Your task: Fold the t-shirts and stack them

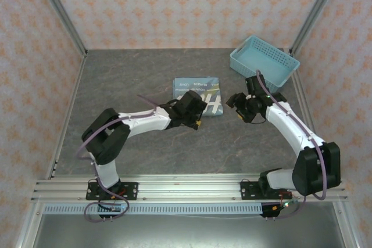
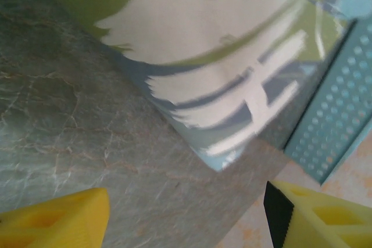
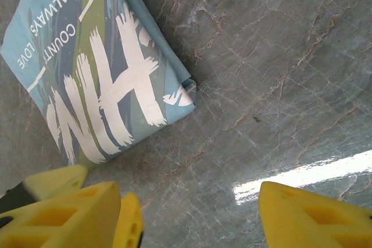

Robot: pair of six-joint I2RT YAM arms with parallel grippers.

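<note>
Across grey marbled table (image 1: 133,79), showing folded teal t-shirt (image 1: 197,96) lying centre, near basket (image 1: 258,72). Flanking it with left gripper (image 2: 186,213) and right gripper (image 3: 192,213), jaws apart, empty. Likely handling soft and limp; needing an edge pinch.

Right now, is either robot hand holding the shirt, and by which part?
Neither. The left gripper and right gripper are both open, with just table between their fingers. The folded t-shirt lies loose, beyond their tips.

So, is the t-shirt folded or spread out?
Folded: the t-shirt lies on the table as a compact rectangle, print up, no sleeves sticking out; a tucked fold shows at its corner.
</note>
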